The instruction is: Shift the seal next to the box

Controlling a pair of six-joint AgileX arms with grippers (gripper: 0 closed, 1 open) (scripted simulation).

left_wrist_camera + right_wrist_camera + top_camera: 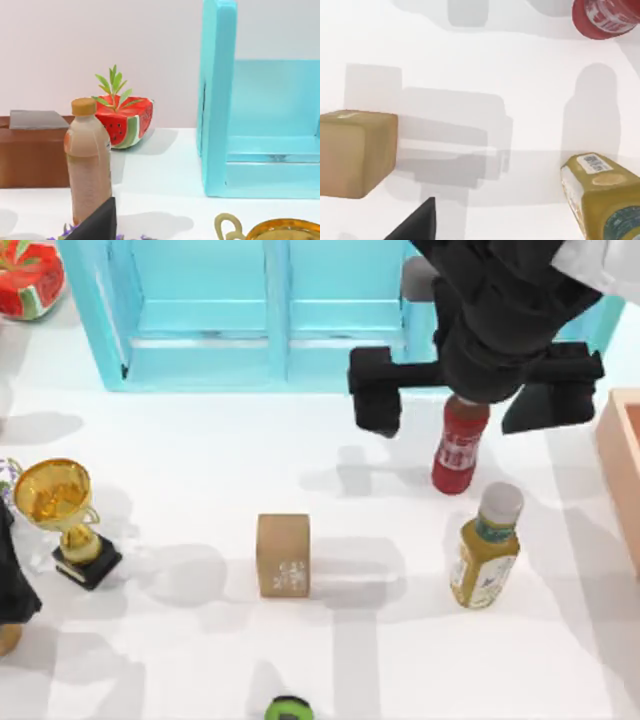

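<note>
On the far left of the worktop, the left tool sits parked at the edge, just beside the gold trophy. I cannot tell if it is spread or pressed together.

A bit left of the middle stands the seal, a small tan block, upright, all by itself with bare worktop around it. Seen from above it is a little longer front to back than it is wide. Nothing is touching it.

Going right, a red bottle stands behind and a yellow bottle stands in front. Both are between the seal and the box, which peeks in at the right edge, well apart from the seal.

The right tool hangs above the red bottle, near the blue cabinet. Its two fingers are spread wide and hold nothing. The seal lies to its left and closer to the front of the worktop. I think the right arm is the better one to use, since the box is on its side. It would have to come left and down over the seal, then carry it past the bottles without bumping them.
</note>
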